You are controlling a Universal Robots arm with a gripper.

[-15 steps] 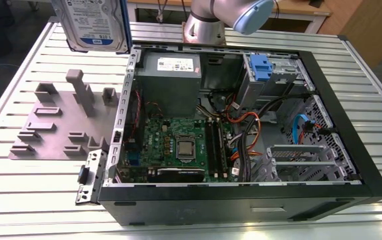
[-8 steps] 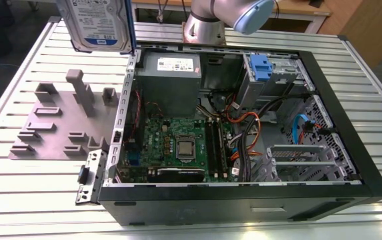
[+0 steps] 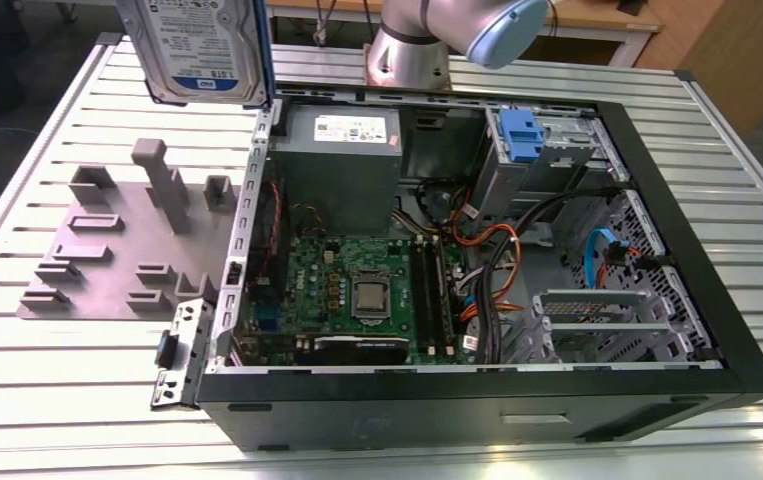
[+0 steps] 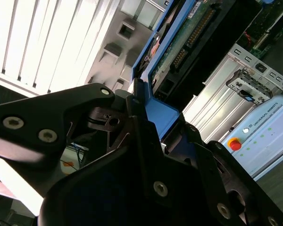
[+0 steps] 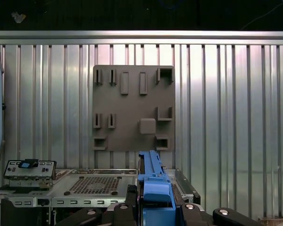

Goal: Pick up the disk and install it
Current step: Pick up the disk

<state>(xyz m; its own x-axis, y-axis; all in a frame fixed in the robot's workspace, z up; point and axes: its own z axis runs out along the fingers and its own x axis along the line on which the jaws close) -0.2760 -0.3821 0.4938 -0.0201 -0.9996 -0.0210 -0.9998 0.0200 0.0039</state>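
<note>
The disk (image 3: 201,50), silver-grey with a white-and-blue label and a blue carrier bracket, hangs upright in the air above the table, over the left wall of the open computer case (image 3: 488,250) in the exterior view. In the second wrist view my gripper (image 4: 148,125) is shut on the disk's blue bracket (image 4: 162,110), with black fingers (image 4: 85,113) on either side and the disk's circuit board (image 4: 188,33) beyond. In the first wrist view the disk (image 5: 153,181) shows edge-on between the gripper (image 5: 154,209) fingers.
A grey fixture plate (image 3: 128,250) with upright pegs and slots lies on the slatted metal table (image 3: 61,390) to the exterior view's left of the case. Inside the case are a grey power supply (image 3: 341,150), a motherboard (image 3: 354,290), cables and a drive bay with a blue bracket (image 3: 521,135). The arm's base (image 3: 415,50) stands behind.
</note>
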